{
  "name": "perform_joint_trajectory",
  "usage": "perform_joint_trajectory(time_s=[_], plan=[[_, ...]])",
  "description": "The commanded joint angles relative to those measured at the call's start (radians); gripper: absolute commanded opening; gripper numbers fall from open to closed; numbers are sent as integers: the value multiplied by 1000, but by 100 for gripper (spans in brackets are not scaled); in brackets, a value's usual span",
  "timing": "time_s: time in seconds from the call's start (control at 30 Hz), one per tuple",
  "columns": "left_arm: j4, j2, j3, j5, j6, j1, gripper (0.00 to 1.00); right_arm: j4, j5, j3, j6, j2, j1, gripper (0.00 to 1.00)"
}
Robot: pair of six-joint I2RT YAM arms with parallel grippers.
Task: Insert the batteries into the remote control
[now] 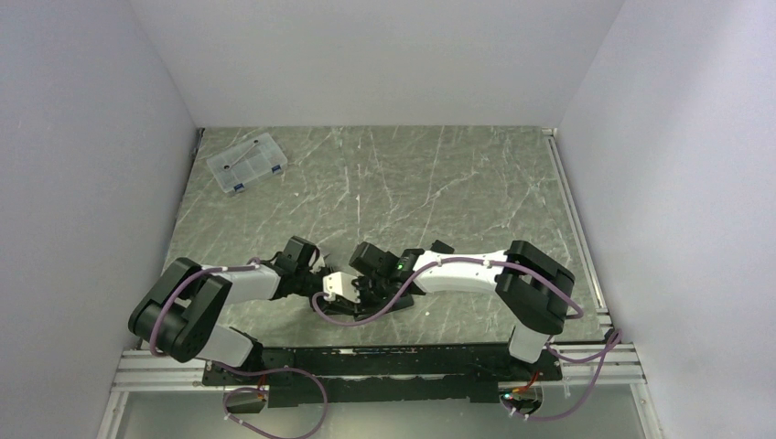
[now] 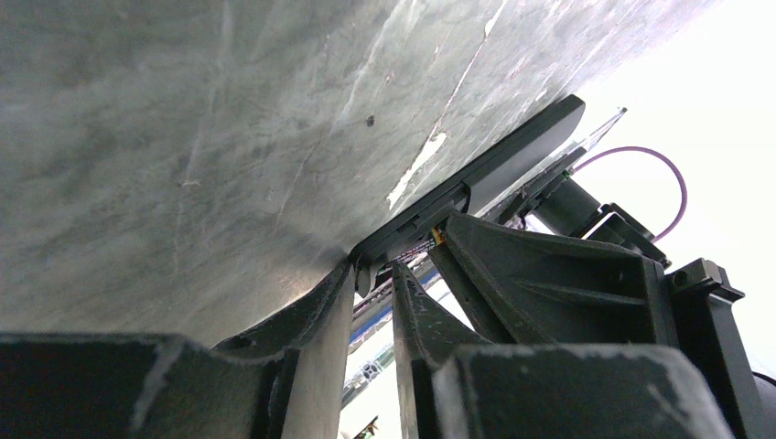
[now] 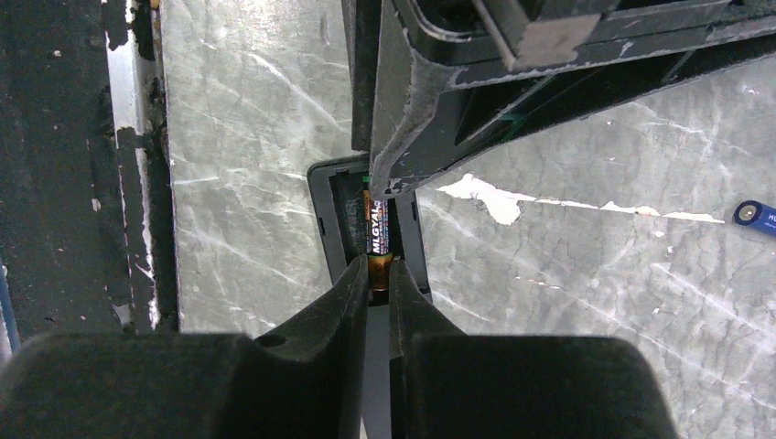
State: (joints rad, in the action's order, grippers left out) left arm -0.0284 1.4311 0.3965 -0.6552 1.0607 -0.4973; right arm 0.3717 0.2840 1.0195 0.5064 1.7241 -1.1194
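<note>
My table is grey-green and marbled, with a white chip in its surface. A clear compartment box sits at its far left corner. The remote control lies flat near the near edge, and a blue-banded battery lies well apart from it.

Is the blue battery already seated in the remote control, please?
No, the blue battery lies on the table, well apart from the remote control.

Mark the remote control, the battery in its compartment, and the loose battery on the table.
remote control (image 3: 320,219): right wrist view, left rim of its open compartment.
battery in compartment (image 3: 377,233): right wrist view, its printed label.
loose battery (image 3: 754,214): right wrist view, blue body near its terminal.
</note>
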Motion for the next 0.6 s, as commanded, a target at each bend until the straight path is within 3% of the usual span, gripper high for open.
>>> perform_joint_trajectory(time_s=[0.0, 0.27, 0.57], plan=[[20, 26, -5, 26, -9, -19, 28, -122, -12, 7, -17, 17, -14, 0], [11, 38, 16, 26, -29, -32, 29, -137, -69, 13, 1, 26, -20, 10], [5, 46, 26, 29, -33, -41, 29, -166, -162, 5, 16, 30, -45, 29]])
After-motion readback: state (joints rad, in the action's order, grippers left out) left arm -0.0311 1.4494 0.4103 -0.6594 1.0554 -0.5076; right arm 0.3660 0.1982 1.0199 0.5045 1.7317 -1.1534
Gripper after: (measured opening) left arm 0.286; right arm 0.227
